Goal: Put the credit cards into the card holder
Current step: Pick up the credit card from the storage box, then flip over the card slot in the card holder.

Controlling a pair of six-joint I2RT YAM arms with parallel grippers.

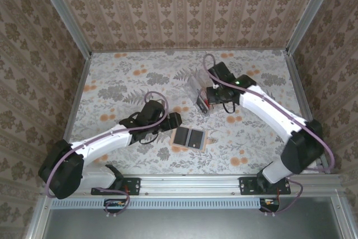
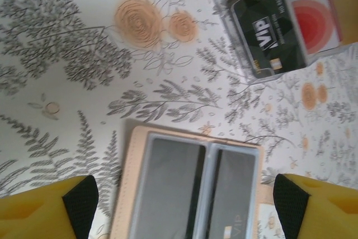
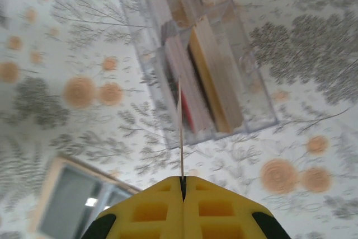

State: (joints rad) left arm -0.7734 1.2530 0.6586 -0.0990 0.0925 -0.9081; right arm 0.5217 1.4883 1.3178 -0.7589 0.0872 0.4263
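Clear card holder point(image 3: 258, 100) with cards point(image 3: 215, 82) inside, right fingers point(image 3: 148, 212) pinching thin card point(image 3: 180, 130), left fingers point(image 2: 39, 208) spread

Bare tabletop point(image 1: 117, 82) lies beyond the card holder point(image 1: 197, 82); the wallet point(image 1: 189, 137) crowds its near side, seemingly not touching.

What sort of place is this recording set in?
Probably a staged robot test cell, not a real room: metal frame posts hold wallpaper-print panels, the table has a floral cover, and a left arm and right arm are bolted to a rail.
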